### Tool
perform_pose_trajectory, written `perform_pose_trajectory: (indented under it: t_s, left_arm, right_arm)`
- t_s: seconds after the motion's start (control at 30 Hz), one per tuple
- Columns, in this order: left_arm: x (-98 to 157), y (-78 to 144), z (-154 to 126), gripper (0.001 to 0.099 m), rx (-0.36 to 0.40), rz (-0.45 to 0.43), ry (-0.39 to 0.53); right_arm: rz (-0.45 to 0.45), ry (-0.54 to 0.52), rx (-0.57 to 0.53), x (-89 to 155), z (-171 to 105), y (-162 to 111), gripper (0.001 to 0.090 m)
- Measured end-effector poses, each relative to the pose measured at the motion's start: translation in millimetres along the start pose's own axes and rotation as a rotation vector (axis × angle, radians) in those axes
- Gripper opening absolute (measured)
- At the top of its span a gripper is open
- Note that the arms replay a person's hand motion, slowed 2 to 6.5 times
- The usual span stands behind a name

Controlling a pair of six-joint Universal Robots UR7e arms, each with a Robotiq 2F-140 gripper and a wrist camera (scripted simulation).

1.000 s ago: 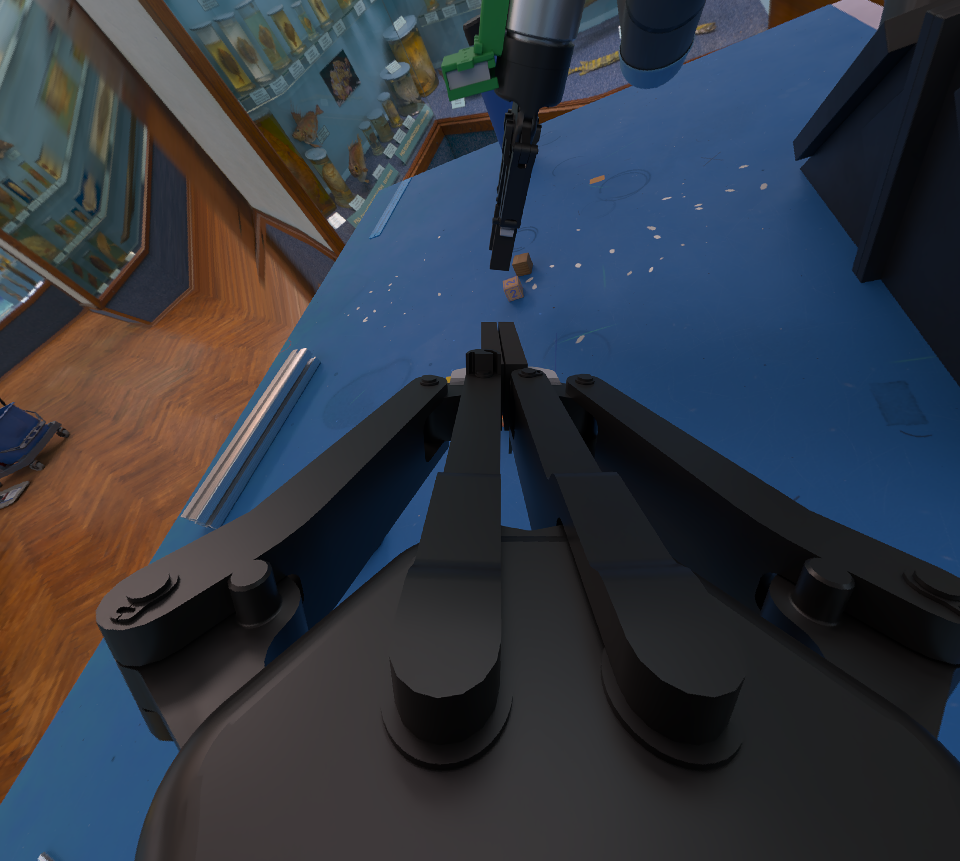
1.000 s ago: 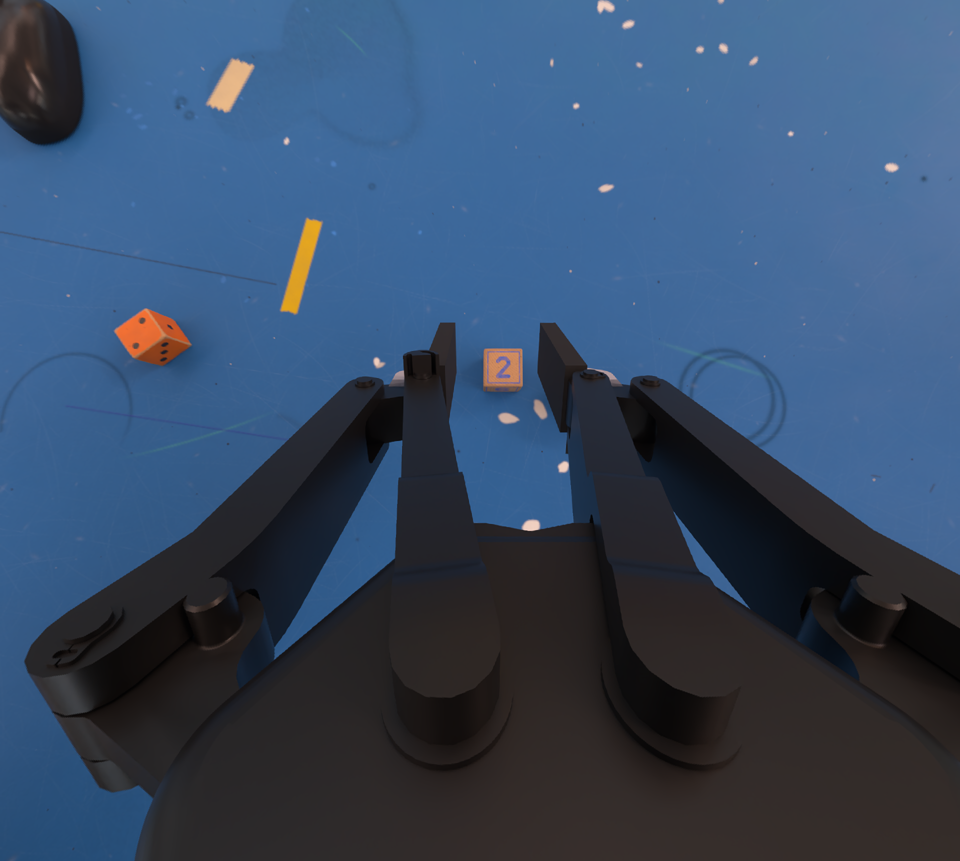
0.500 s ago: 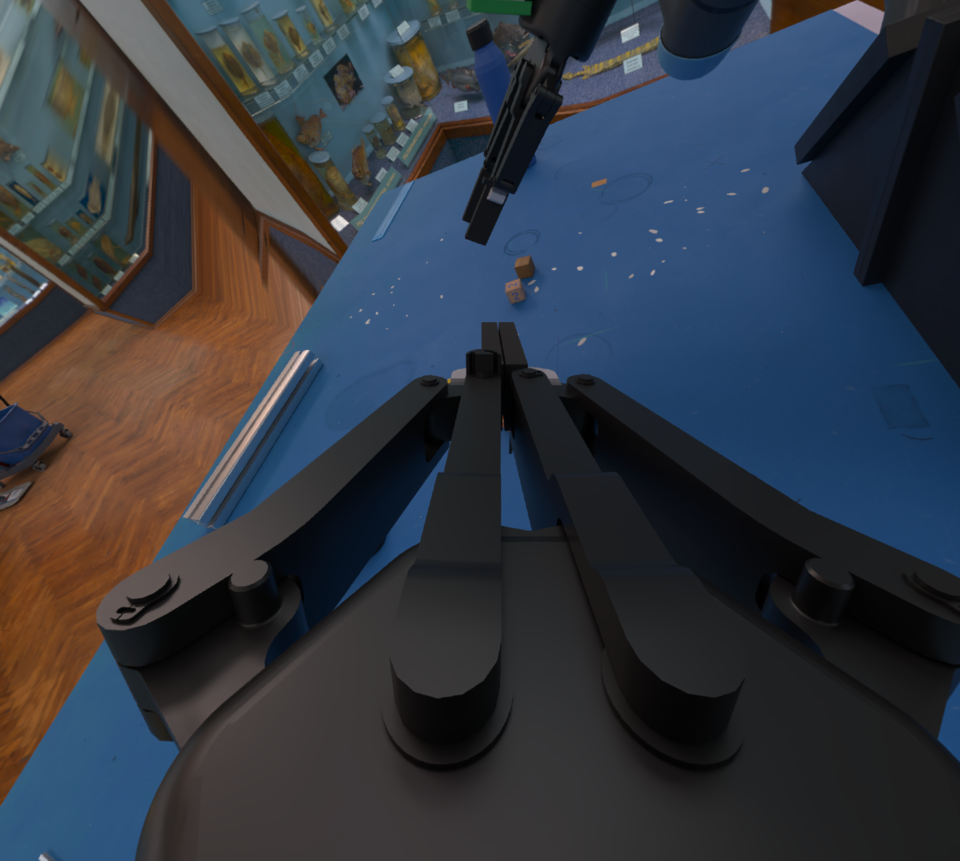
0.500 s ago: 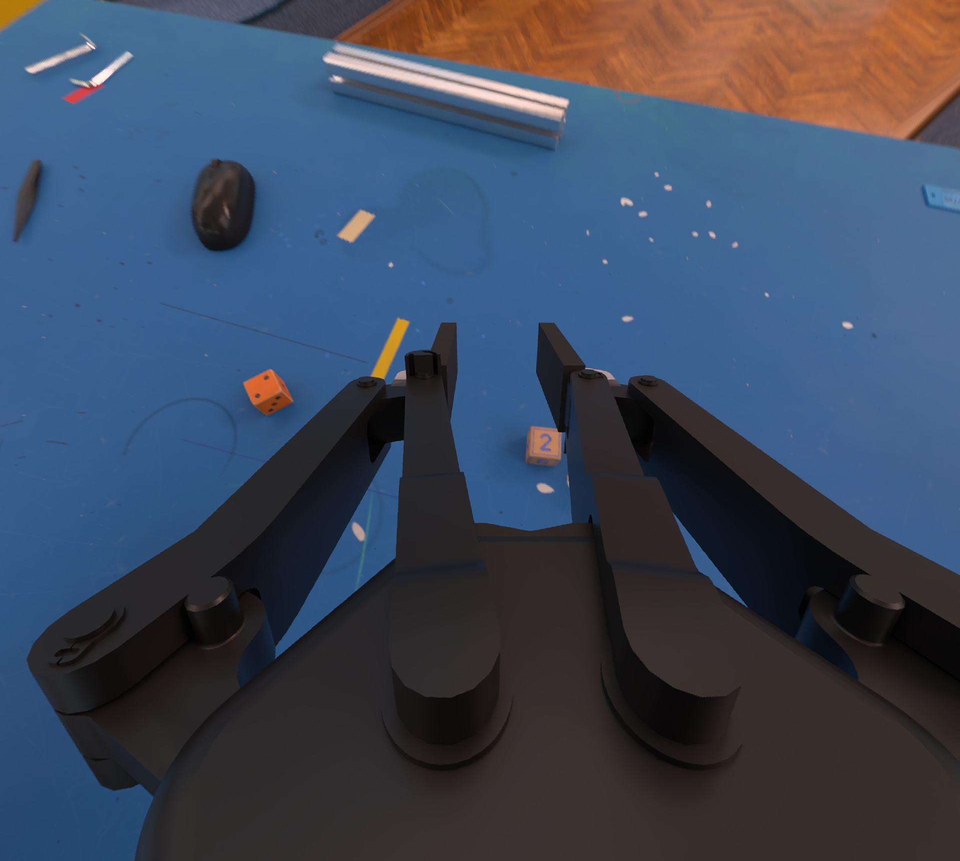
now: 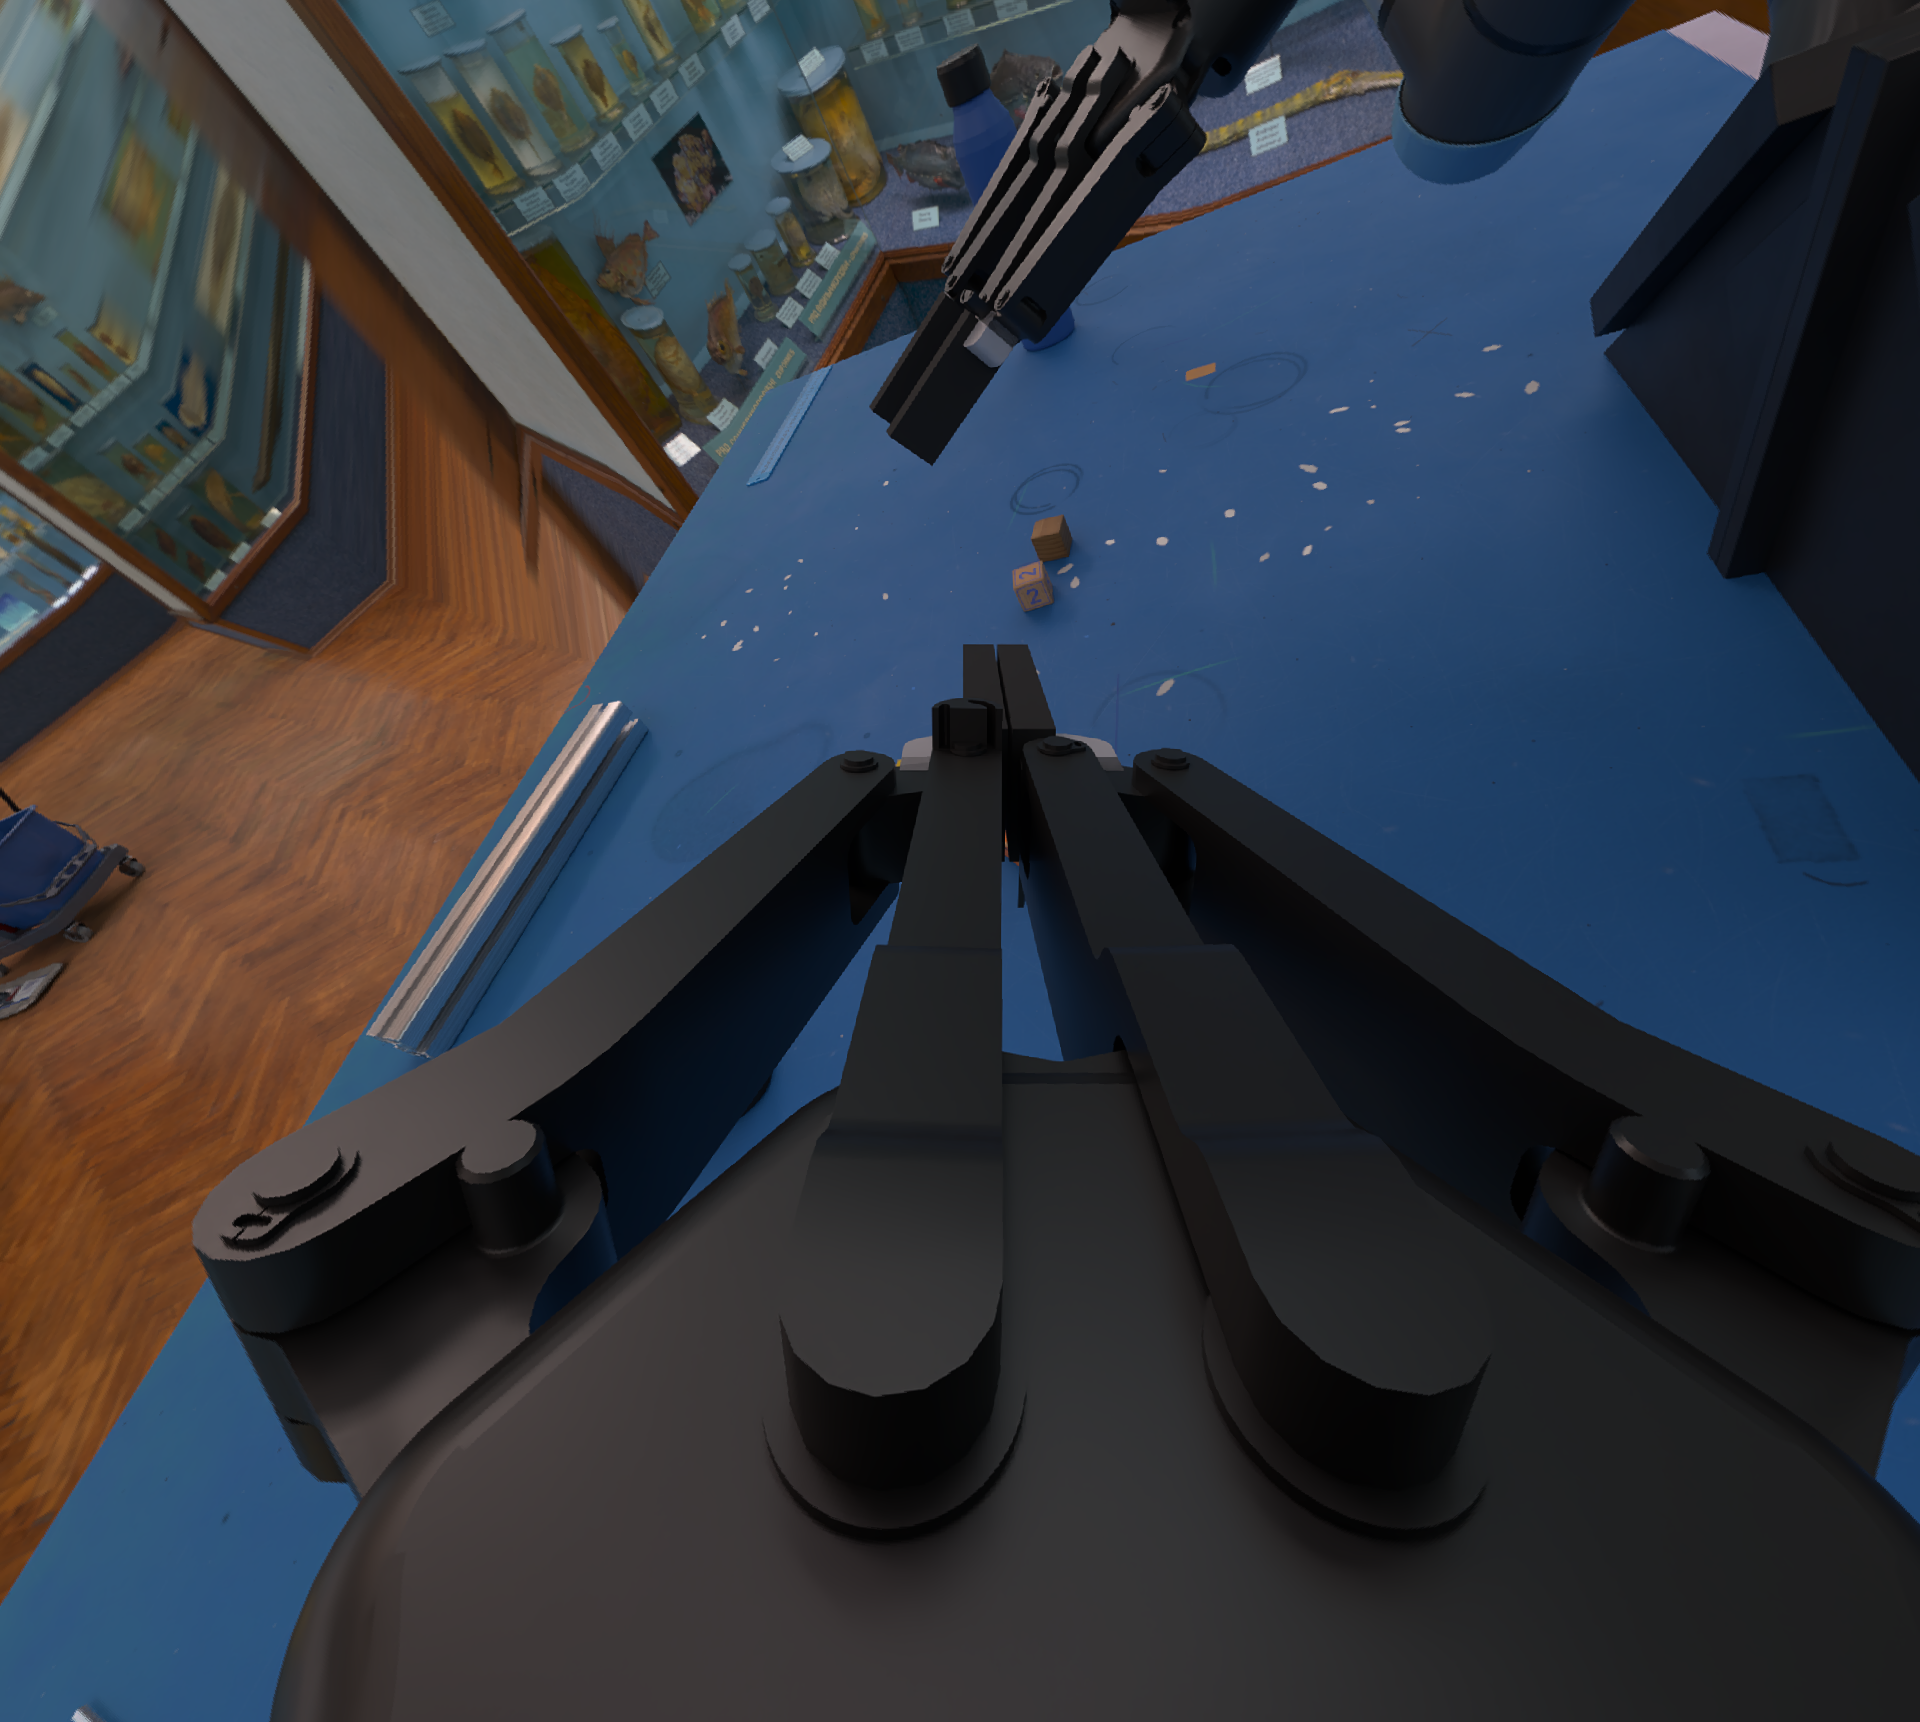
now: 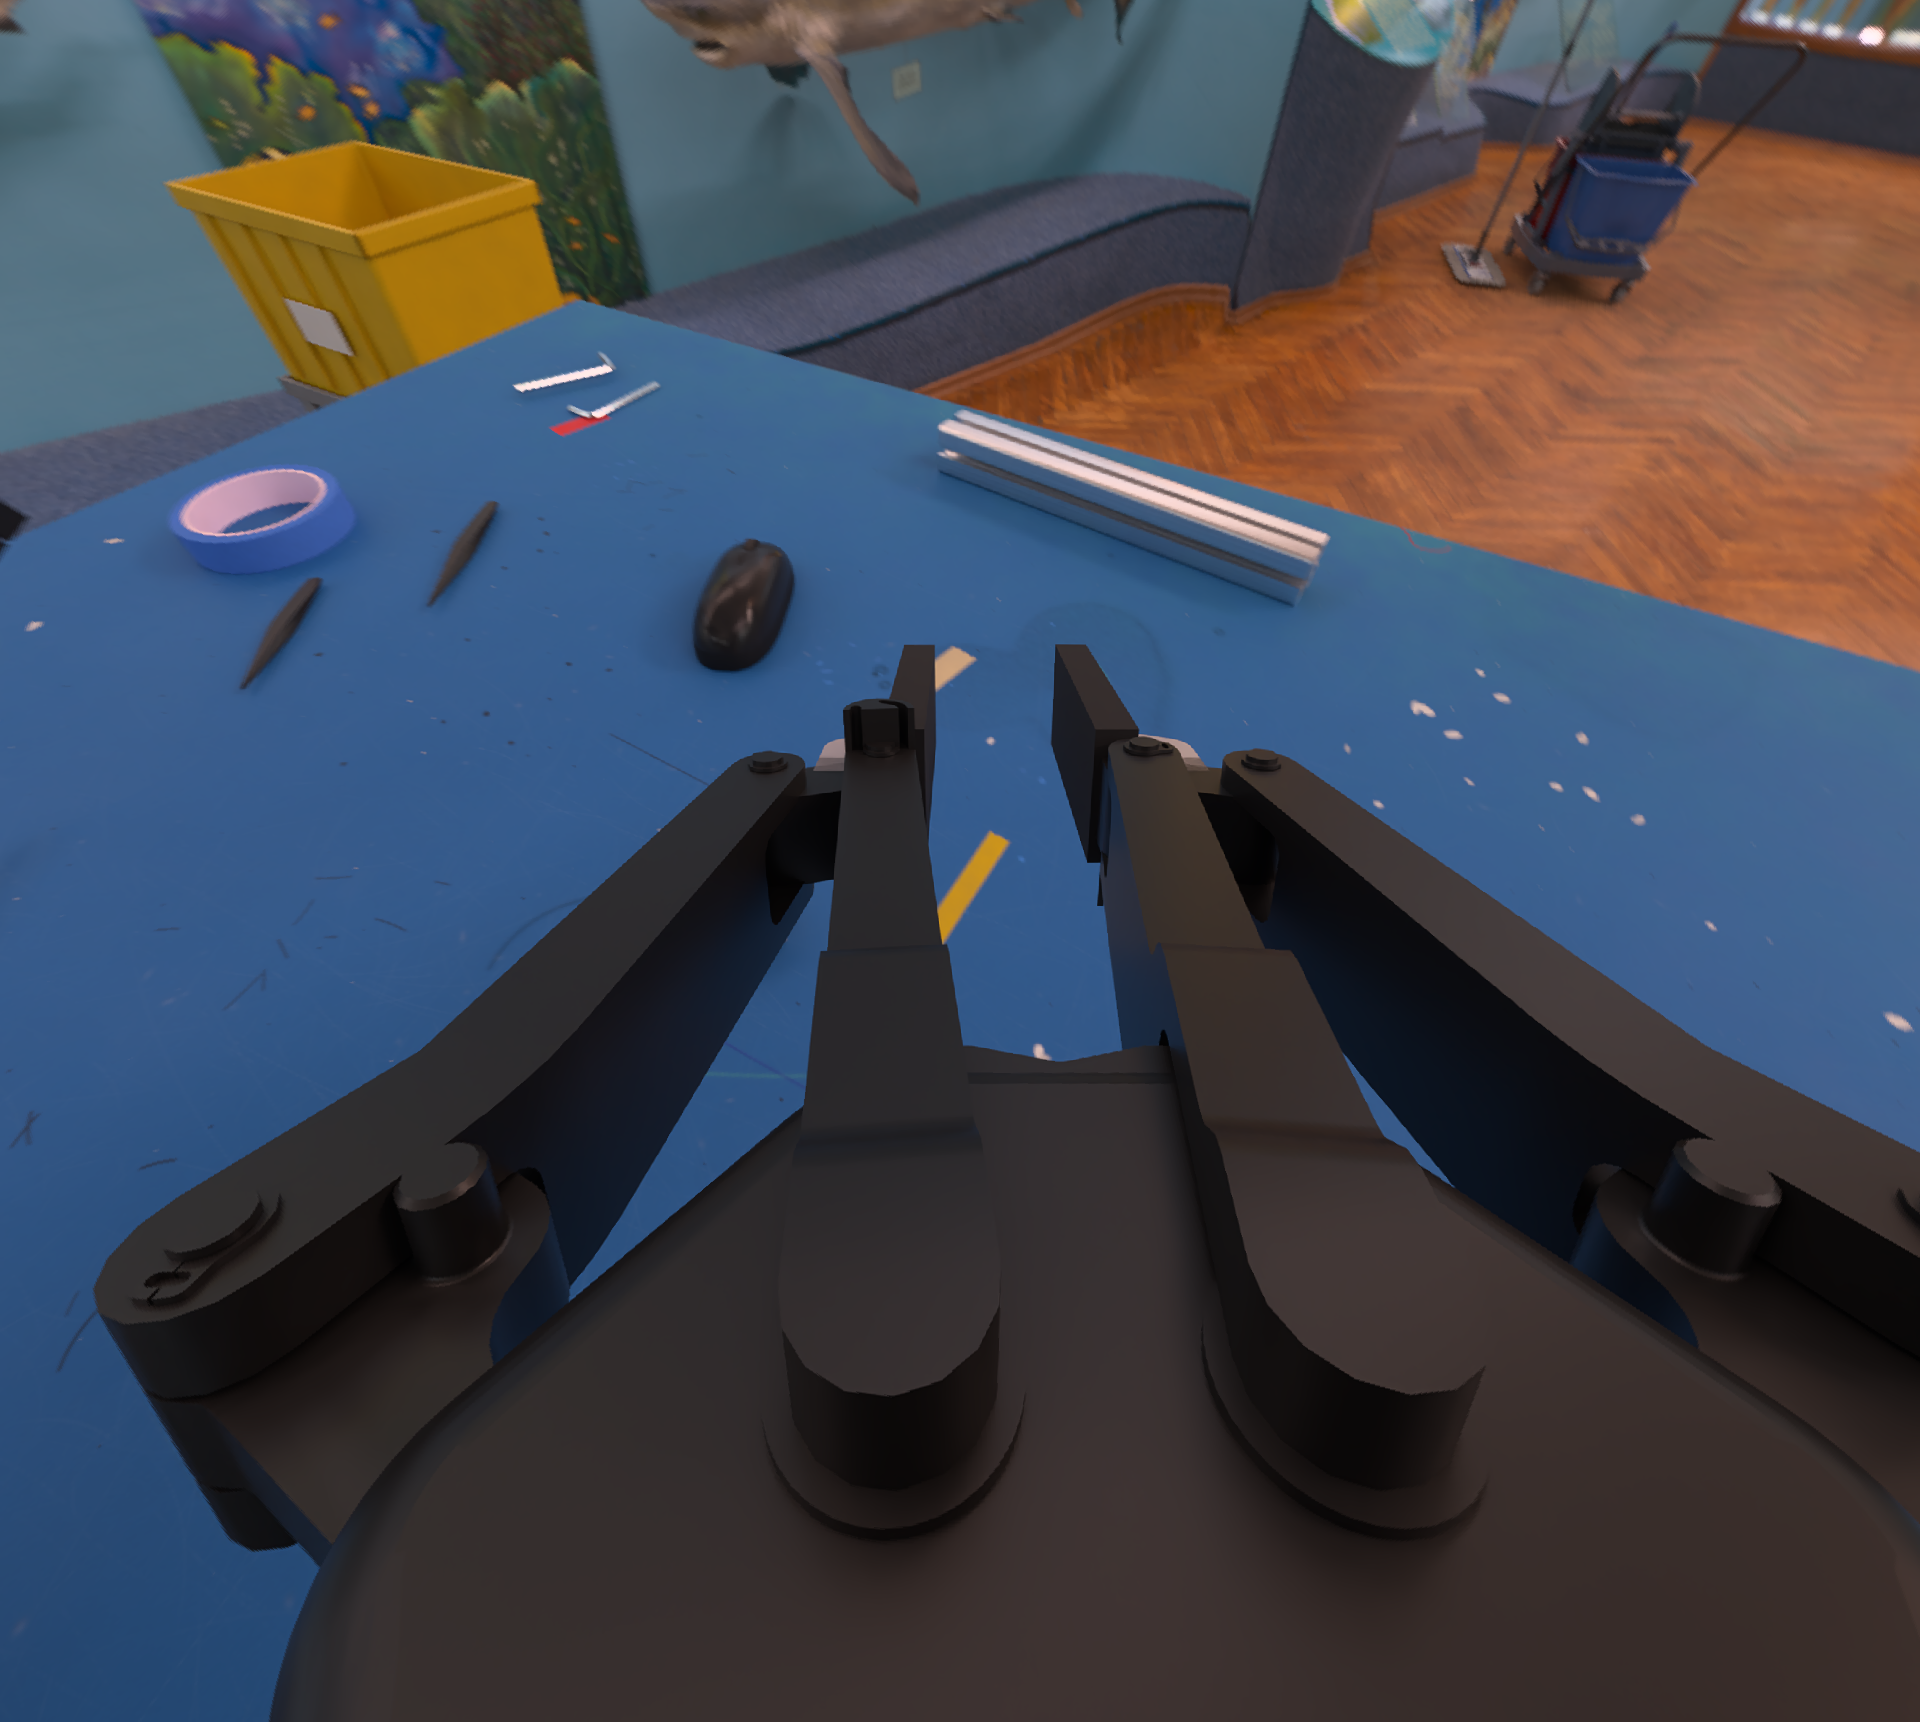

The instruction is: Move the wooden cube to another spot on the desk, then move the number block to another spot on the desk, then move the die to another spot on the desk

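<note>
In the left wrist view the plain wooden cube (image 5: pixel 1050 538) and the number block (image 5: pixel 1031 587) sit close together on the blue desk (image 5: pixel 1351 737), just beyond my shut, empty left gripper (image 5: pixel 997 670). My right gripper shows there (image 5: pixel 920 415), lifted and tilted, up and to the left of the two blocks. In the right wrist view my right gripper (image 6: pixel 992 685) is open and empty above the desk (image 6: pixel 312 841). The die is not in view in either frame.
The right wrist view shows a black mouse (image 6: pixel 743 604), an aluminium rail (image 6: pixel 1132 519), a blue tape roll (image 6: pixel 262 517), two dark pointed pieces (image 6: pixel 462 550), yellow tape strips (image 6: pixel 971 883) and a yellow bin (image 6: pixel 369 259) past the desk edge. A dark stand (image 5: pixel 1787 270) rises at the right.
My right gripper has let go of the number block's spot, risen and tilted upward; the number block and the die have dropped out of its view. The left gripper has not moved.
</note>
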State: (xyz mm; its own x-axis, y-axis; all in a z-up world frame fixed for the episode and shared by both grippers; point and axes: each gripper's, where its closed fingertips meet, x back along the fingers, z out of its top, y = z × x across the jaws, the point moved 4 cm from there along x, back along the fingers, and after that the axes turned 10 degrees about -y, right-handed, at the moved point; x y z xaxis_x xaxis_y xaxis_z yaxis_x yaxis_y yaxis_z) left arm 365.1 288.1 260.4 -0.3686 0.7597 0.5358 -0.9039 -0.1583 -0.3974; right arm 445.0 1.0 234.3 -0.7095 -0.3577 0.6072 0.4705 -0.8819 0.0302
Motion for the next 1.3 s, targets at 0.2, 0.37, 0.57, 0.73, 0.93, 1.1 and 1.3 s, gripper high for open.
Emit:
perform_pose_trajectory:
  t_s: [0.2, 0.37, 0.57, 0.73, 0.93, 1.1, 1.3]
  left_arm:
    - [0, 0, 0, 0.0009, 0.002, -0.001, 0.000]
    - [-1, 0, -1, 0.0009, 0.003, -0.003, -0.002]
    - [-1, 0, -1, 0.0009, 0.003, -0.004, -0.005]
    - [-2, 1, -1, 0.0009, 0.002, -0.005, -0.009]
    - [-2, 2, -1, 0.0009, 0.000, -0.006, -0.013]
    - [-2, 2, -1, 0.0009, -0.004, -0.007, -0.016]
    - [-2, 3, -1, 0.0009, -0.008, -0.007, -0.017]
  right_arm:
    - [0.082, 0.039, 0.071, -4, 8, -29, 0.0301]
    - [0.148, 0.023, 0.117, -12, 9, -51, 0.0301]
    - [0.206, -0.039, 0.160, -27, 5, -73, 0.0330]
    - [0.230, -0.110, 0.192, -41, -1, -87, 0.0375]
    - [0.218, -0.195, 0.232, -61, -10, -98, 0.0415]
    - [0.169, -0.265, 0.263, -77, -20, -100, 0.0423]
    - [0.084, -0.347, 0.300, -96, -32, -99, 0.0438]
